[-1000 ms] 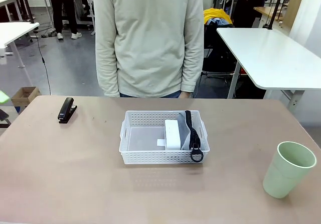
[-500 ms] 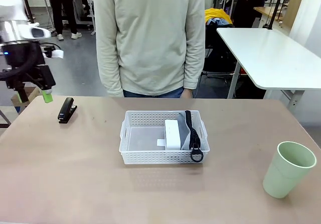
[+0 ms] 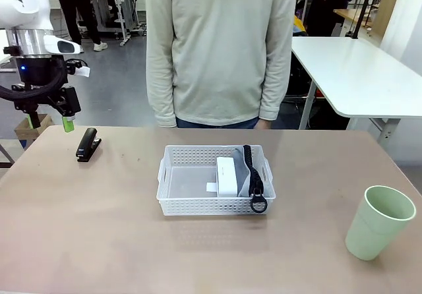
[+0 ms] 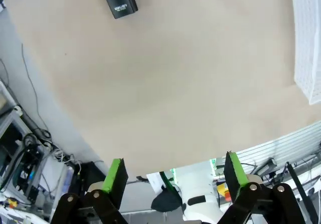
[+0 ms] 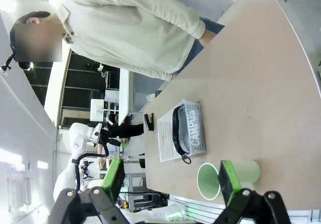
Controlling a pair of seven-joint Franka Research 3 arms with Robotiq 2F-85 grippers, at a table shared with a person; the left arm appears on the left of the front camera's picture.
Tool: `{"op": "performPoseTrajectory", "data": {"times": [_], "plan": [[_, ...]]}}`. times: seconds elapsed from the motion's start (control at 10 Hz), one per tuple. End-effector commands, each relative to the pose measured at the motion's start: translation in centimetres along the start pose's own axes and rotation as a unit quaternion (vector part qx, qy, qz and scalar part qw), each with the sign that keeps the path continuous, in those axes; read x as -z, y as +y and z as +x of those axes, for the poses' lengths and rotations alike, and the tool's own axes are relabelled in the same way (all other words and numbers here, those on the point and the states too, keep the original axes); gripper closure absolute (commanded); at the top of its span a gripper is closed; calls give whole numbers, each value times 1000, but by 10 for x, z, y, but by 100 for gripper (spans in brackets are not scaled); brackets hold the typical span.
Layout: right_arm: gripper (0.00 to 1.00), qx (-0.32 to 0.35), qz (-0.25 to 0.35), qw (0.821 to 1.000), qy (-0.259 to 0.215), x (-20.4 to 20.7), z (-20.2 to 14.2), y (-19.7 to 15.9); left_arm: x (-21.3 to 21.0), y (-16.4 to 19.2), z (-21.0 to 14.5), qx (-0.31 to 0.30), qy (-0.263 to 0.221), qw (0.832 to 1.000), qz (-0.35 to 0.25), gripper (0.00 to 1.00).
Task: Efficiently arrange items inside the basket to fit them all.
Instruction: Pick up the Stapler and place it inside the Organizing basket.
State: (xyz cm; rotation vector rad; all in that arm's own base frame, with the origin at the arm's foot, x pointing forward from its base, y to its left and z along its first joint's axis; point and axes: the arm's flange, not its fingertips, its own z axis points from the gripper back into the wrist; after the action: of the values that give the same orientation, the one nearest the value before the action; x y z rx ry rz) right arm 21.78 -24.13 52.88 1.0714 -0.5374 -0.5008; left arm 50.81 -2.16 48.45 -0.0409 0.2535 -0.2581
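Partly, the white block hides the pouch.

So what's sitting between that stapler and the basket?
Nothing; the front view shows bare table between the stapler and the basket.

White lattice basket mid-table; white block and grey pouch touching at its right end. Black stapler far left. Green cup upright, near right.
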Motion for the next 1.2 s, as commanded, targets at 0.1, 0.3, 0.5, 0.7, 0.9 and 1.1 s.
{"op": "performPoseTrajectory", "data": {"times": [0.1,0.3,0.5,0.7,0.9,1.1], "plan": [[0,-13,13,1000,-4,0,1,1,16,-1,32,24,-127,991,13,0],[0,-13,13,1000,-4,0,1,1,35,9,33,38,-209,976,35,0],[0,-13,13,1000,-4,0,1,1,49,18,35,22,-225,972,66,0],[0,-13,13,1000,-4,0,1,1,70,38,55,-21,-231,971,62,0],[0,-13,13,1000,-4,0,1,1,95,52,79,-29,-232,972,29,0],[0,-13,13,1000,-4,0,1,1,111,55,100,-28,-217,976,0,0]]}}
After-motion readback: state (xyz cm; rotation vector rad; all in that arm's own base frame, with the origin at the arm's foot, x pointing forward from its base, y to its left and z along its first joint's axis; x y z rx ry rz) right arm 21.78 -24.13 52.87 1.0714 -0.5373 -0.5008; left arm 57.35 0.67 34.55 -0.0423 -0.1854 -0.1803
